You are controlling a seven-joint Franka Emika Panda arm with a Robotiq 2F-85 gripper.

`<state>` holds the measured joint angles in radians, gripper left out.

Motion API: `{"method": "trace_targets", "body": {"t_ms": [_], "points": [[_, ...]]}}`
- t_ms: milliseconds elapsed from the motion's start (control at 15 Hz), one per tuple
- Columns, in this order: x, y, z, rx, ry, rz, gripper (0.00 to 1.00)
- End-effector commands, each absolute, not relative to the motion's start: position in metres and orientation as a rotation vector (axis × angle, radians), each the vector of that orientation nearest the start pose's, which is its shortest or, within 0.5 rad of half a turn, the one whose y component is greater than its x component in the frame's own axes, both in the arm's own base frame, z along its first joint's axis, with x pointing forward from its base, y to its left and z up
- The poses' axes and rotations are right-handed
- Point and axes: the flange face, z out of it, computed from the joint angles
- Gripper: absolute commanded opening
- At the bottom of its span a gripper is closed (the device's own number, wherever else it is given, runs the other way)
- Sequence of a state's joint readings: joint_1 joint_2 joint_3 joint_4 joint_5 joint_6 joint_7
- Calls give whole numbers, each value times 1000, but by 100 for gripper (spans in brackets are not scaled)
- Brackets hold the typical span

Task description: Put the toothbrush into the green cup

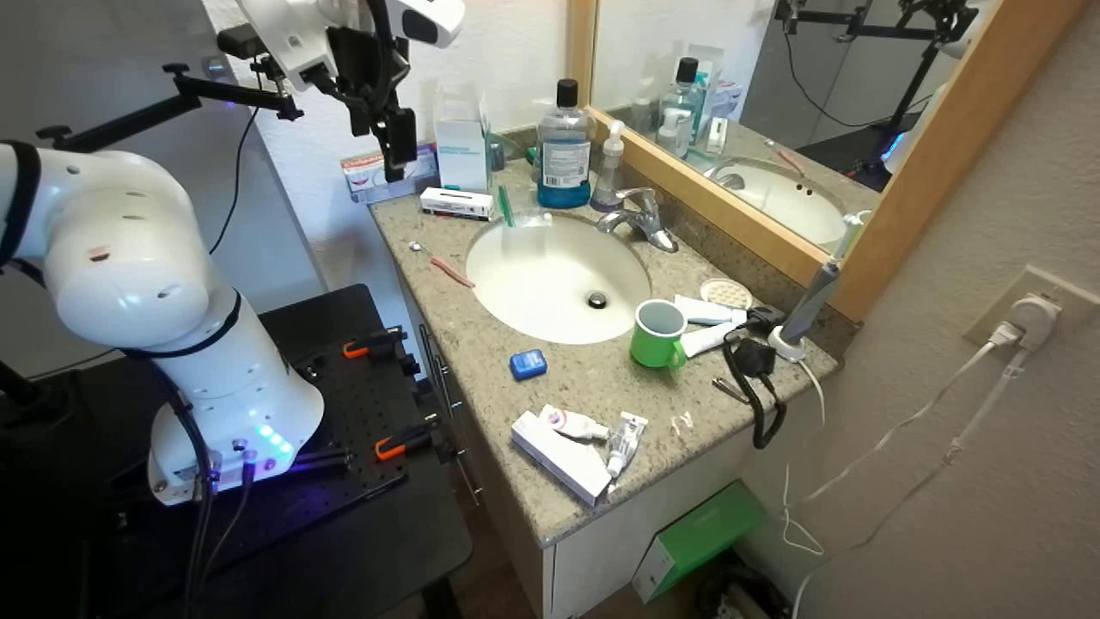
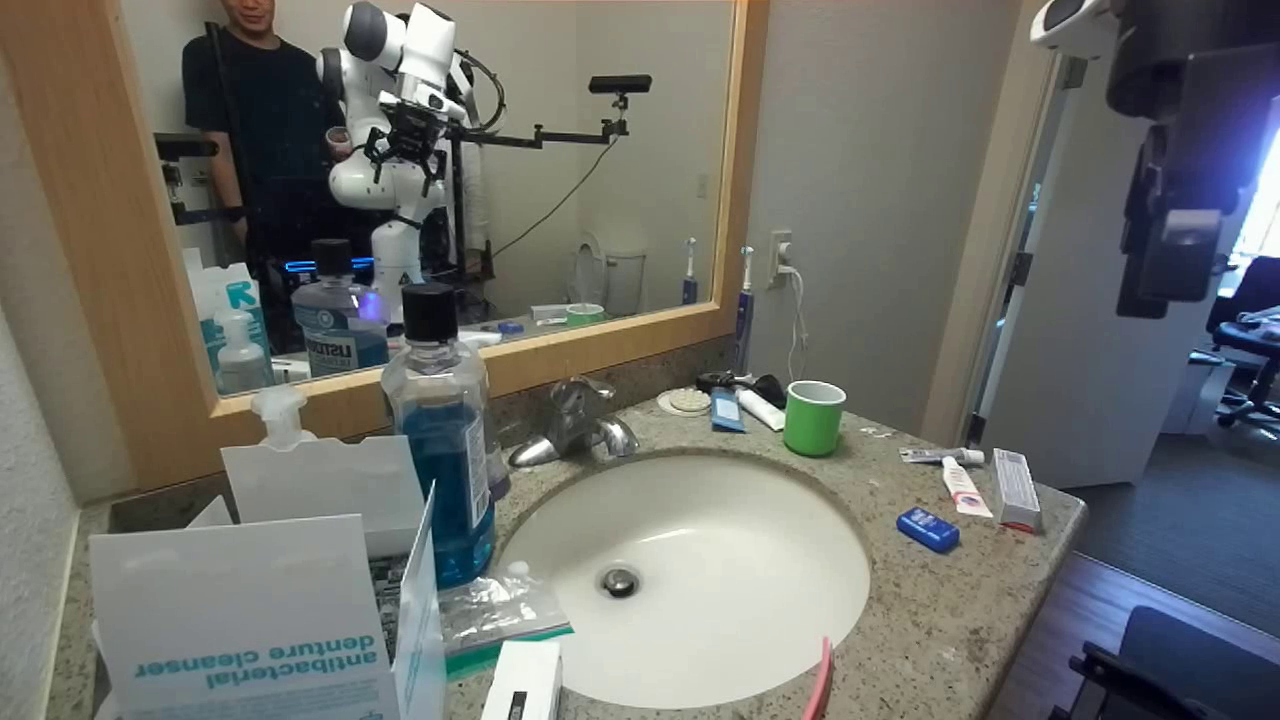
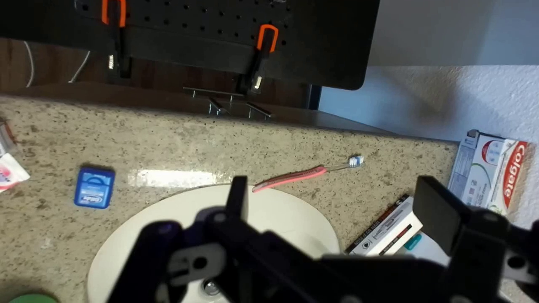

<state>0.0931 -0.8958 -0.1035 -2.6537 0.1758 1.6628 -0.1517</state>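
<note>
Wrist view, looking down on a speckled counter: the pincer enters from the bottom, its two black fingers spread wide and holding nothing. A pink-handled toothbrush lies flat on the counter, appearing just beyond the fingertips, on the side toward the robot's black table. Its long axis runs nearly parallel to the line from finger to finger, with a slight slant. The bristles point right, toward a toothpaste box; the tail of the handle reaches the rim of the white sink.

As they stand, the fingers would close along the brush rather than across it, so the wrist probably needs to turn roughly crosswise to the handle before coming down. In an exterior view, the single arm holds the pincer high, well apart from the brush; at that height, the exact sideways offset is hard to tell.

The green cup stands upright in both exterior views, just beside the sink rim, across the bowl from the brush. After a grasp, the carry would likely pass over the sink, and the brush would need tipping upright to go in.
</note>
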Motion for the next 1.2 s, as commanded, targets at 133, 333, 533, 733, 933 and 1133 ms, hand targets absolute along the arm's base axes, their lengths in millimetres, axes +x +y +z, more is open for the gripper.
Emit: {"method": "trace_targets", "body": {"t_ms": [133,333,533,733,933,1133], "points": [[300,55,479,-2910,-466,207,100],[311,76,462,-2916,-659,291,100],[319,90,441,-2927,-856,381,100],[326,99,426,-3033,-957,378,100],[334,106,415,-3095,-1009,342,100],[331,103,415,-3076,-989,359,100]]}}
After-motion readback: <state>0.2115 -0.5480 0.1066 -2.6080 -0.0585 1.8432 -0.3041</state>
